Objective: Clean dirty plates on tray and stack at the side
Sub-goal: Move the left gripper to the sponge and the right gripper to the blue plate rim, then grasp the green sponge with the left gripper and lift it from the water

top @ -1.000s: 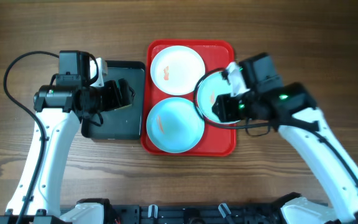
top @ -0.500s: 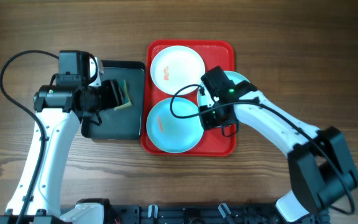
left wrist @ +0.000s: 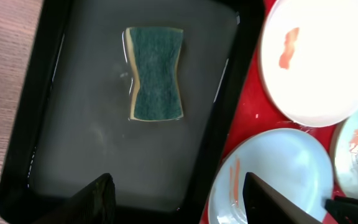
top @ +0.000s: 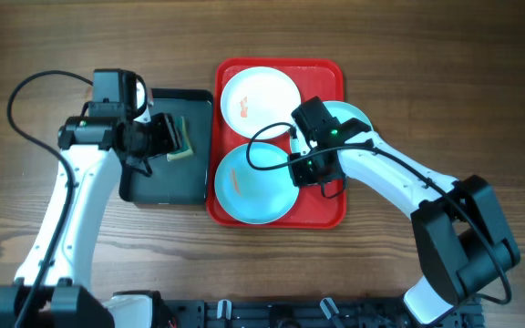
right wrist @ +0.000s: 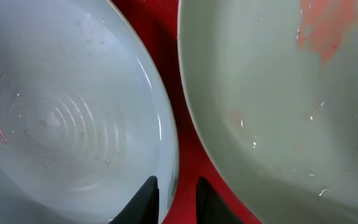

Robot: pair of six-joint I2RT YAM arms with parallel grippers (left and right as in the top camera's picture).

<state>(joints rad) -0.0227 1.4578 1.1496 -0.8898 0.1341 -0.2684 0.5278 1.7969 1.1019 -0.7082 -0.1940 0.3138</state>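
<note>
Plates are all found on the red tray point(top: 332, 208), none stacked: white plate point(top: 261, 102) at its far end, blue plate point(top: 249, 187) at its near end, second blue plate point(top: 354, 117) lapped over its right rim, partly hidden under the right arm. Orange smears are seen on all three.

Right gripper point(right wrist: 176, 185) is set astride the blue plate's right edge, jaws narrow; an actual pinch cannot be confirmed. Left gripper point(left wrist: 178, 183) is held wide and empty over the black tray point(top: 158, 187) left of the red tray; the sponge point(left wrist: 156, 73) lies in it, not held.

Risks: the thin wet rim could be lost from a shallow pinch. The second blue plate, just beside, could be dragged or tipped off the rim.

Bare wood is seen right of and beyond the red tray; its left side is blocked.
</note>
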